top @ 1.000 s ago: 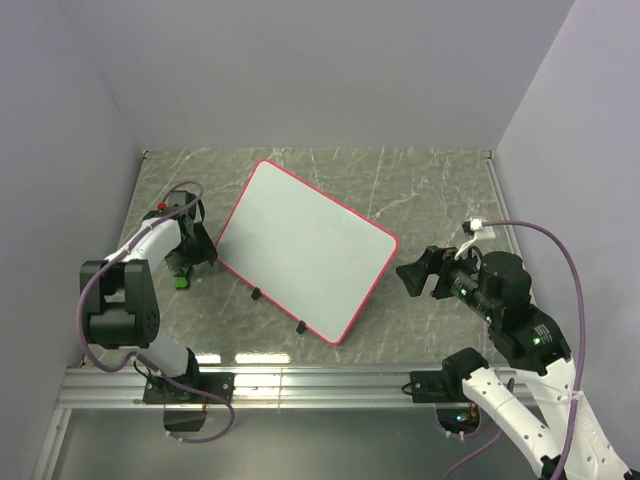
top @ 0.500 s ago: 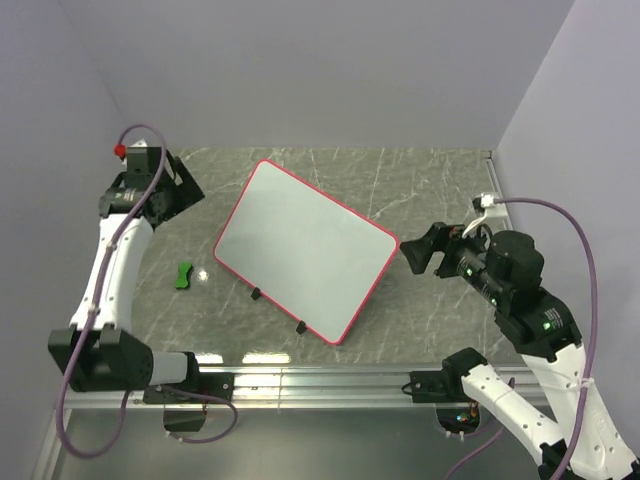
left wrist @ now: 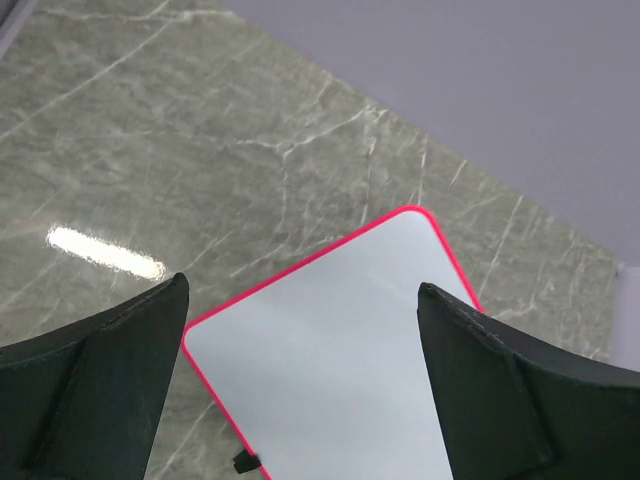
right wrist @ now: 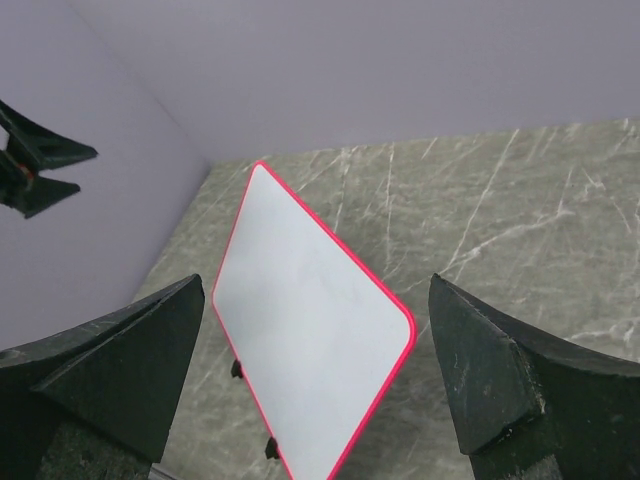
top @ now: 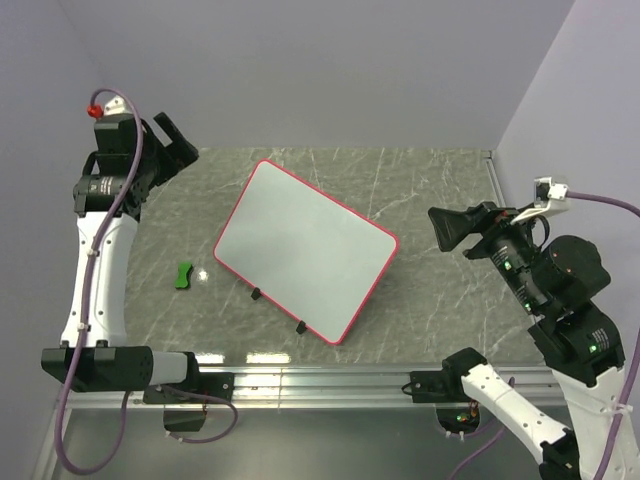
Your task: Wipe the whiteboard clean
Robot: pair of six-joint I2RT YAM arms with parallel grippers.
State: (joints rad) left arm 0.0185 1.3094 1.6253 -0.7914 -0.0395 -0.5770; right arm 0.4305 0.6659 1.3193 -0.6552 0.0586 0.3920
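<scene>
The whiteboard stands tilted and slanted in the middle of the marble table, white with a red-pink frame, and no marks show on it. It has two black clips on its near long edge. The board also shows in the left wrist view and the right wrist view. My left gripper is raised high at the far left, open and empty. At the right, my right gripper hangs in the air, open and empty, pointing toward the board. Neither gripper touches the board.
A small green bow-shaped eraser lies on the table left of the board. Grey walls close in the left, back and right sides. An aluminium rail runs along the near edge by the arm bases.
My left gripper opened beside the eraser, and the arm swung up and back to the far left corner. The eraser stays on the table. My right arm lifted and drew back to the right.
</scene>
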